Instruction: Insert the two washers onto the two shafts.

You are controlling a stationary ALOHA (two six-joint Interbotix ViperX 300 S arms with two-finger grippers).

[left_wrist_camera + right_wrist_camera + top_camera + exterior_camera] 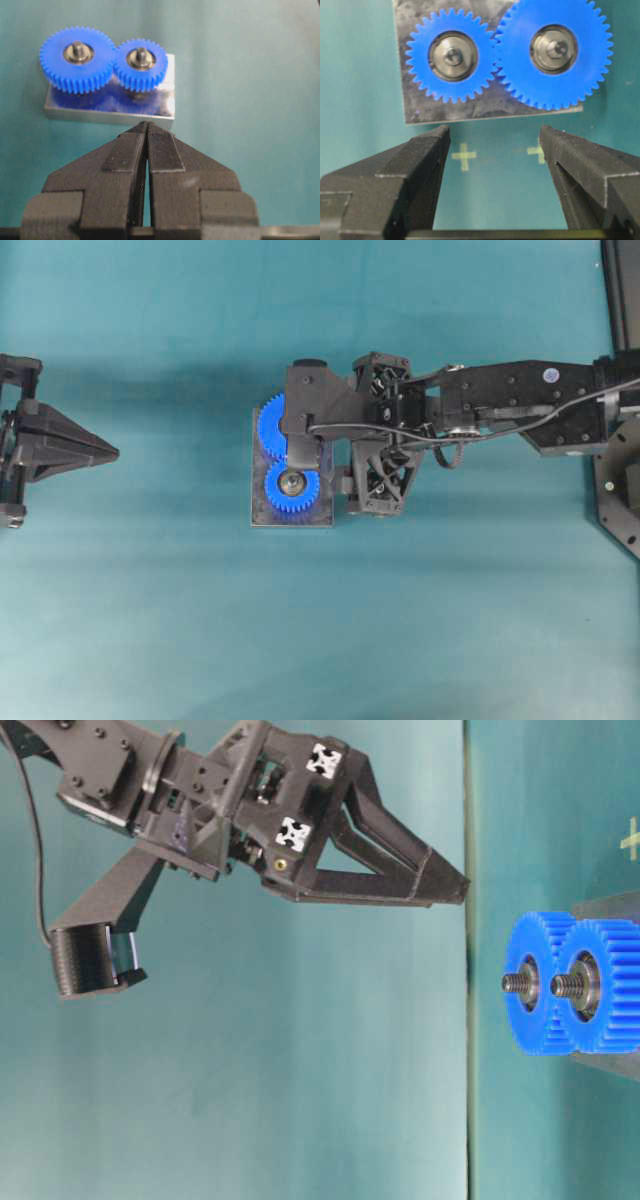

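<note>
Washers on two shafts, two blue gears on one plate, right gripper agape above, empty, left gripper closed, level.

The bench is viewed from straight above; both wrist views share the gears closely, from opposite sides.

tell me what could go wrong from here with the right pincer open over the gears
1. The open right pincer holds nothing, so no washer may reach a shaft.
2. It hangs close above the gears; coming down, a finger might strike the teeth or shift the plate.
3. The left pincer, shut and empty, points at the plate's edge and could nudge it.
</note>
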